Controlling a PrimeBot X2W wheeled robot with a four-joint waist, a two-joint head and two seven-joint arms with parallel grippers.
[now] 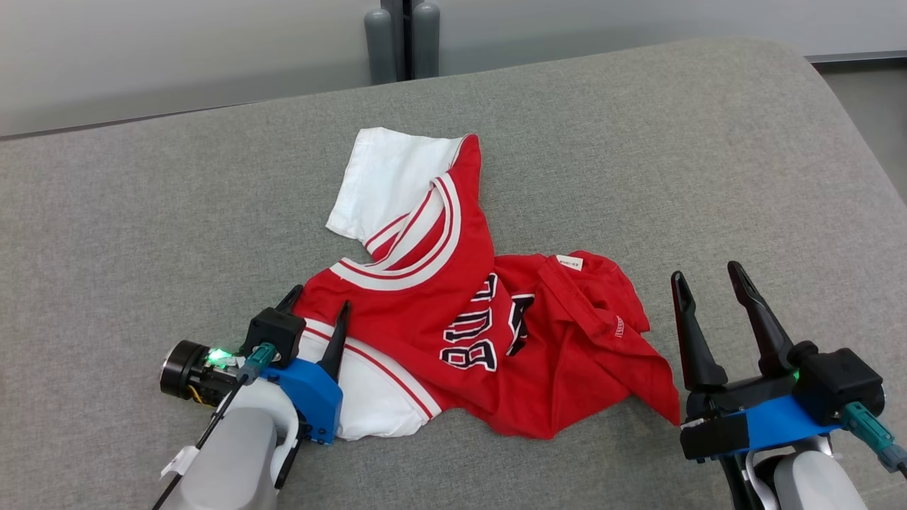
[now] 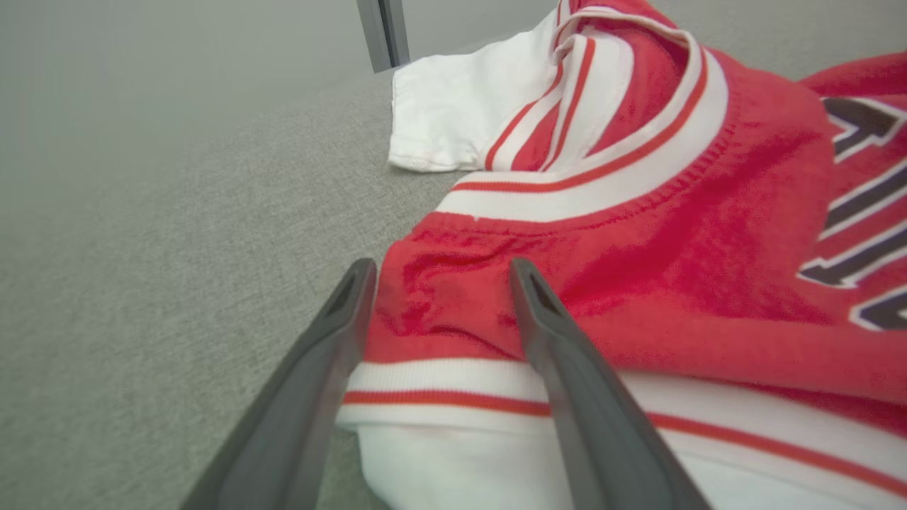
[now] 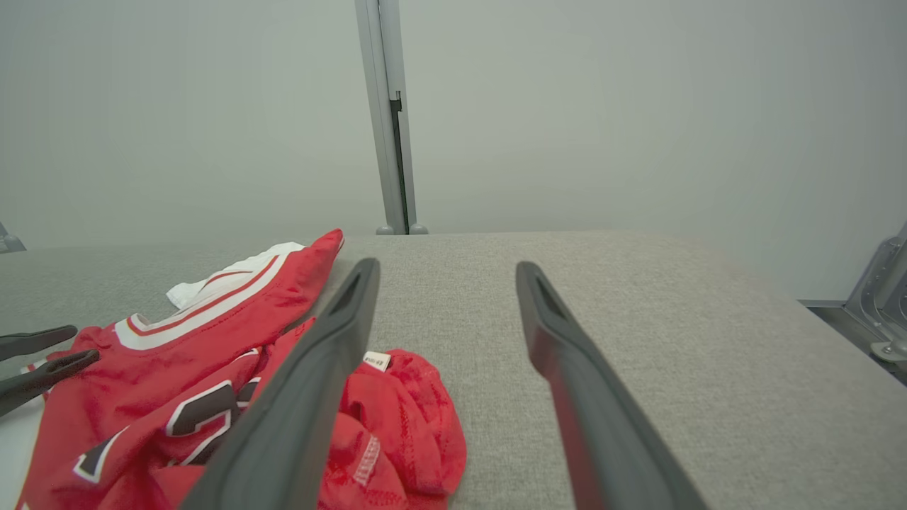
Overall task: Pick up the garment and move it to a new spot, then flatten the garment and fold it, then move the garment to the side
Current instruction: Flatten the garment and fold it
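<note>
The garment (image 1: 453, 312) is a red shirt with white sleeves, white-and-red trim and dark lettering, lying crumpled on the grey padded surface (image 1: 142, 212). My left gripper (image 1: 319, 299) is open and low at the shirt's near-left shoulder. In the left wrist view the left gripper (image 2: 443, 265) straddles a red fold of the garment (image 2: 638, 234), one finger at the cloth's edge and the other over it. My right gripper (image 1: 706, 271) is open to the right of the shirt, over bare surface. The right wrist view has the right gripper (image 3: 448, 265) beside the garment (image 3: 177, 354).
A grey post (image 1: 400, 39) stands behind the far edge, against a pale wall. The surface rounds off at the far right, with floor (image 1: 871, 106) beyond. A metal bracket (image 3: 886, 297) sits off the right edge. Wide bare fabric lies left, behind and right of the shirt.
</note>
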